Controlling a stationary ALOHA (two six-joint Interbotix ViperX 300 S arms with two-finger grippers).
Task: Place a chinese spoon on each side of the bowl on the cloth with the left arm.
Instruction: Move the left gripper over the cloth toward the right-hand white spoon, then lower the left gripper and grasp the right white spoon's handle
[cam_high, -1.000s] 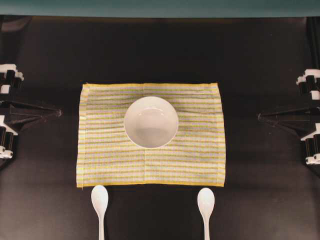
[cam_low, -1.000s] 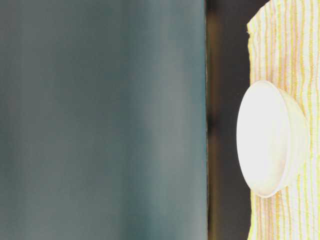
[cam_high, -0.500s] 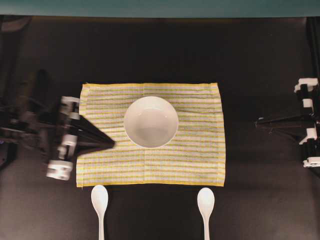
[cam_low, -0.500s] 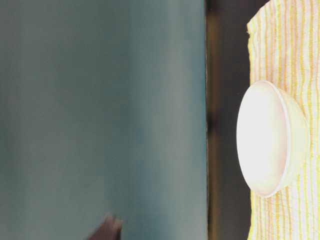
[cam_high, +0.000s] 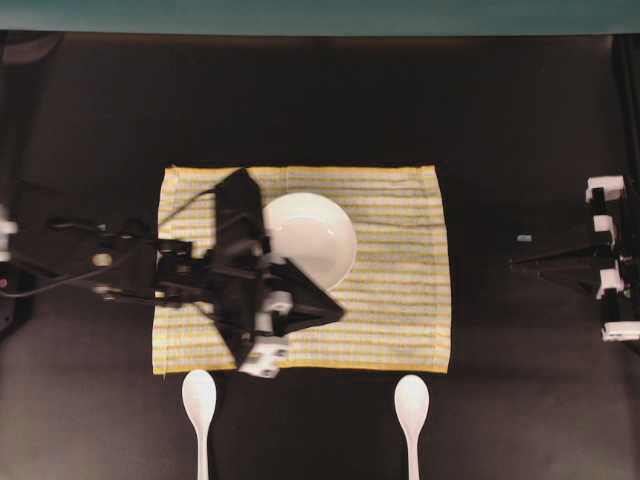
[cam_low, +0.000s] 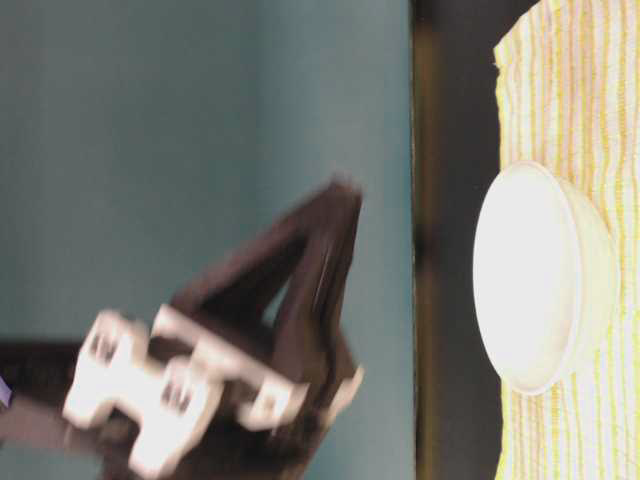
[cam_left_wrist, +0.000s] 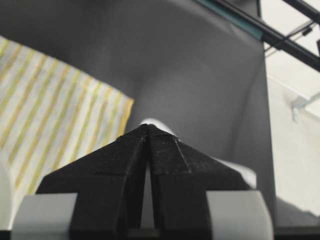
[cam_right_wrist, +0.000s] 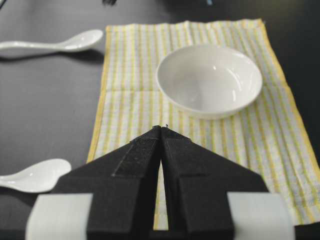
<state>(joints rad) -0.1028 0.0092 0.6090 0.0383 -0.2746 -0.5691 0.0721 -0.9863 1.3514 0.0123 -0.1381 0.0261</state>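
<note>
Nearest the table's (cam_high: 520, 120) front edge lie two white Chinese spoons, bowls toward the cloth: the left spoon (cam_high: 199, 403) just off the cloth's front left corner, the right spoon (cam_high: 411, 409) near its front right corner. Neither is touched.

The yellow-and-white striped cloth (cam_high: 400, 300) lies flat at the table's middle, and the white bowl (cam_high: 318, 235) sits on it, toward its far edge. No brand or writing can be read on anything.

The left arm (cam_high: 130, 275) reaches in from the table's left edge, stretched well above the cloth's left half and partly covering the bowl's left rim. The left hand (cam_high: 338, 315) points toward the cloth's centre, rolled to one side, its tips together and empty; motion blur makes a slight gap hard to rule out.

The right hand (cam_high: 515, 263) hangs by the table's right edge, tips together, holding nothing.
</note>
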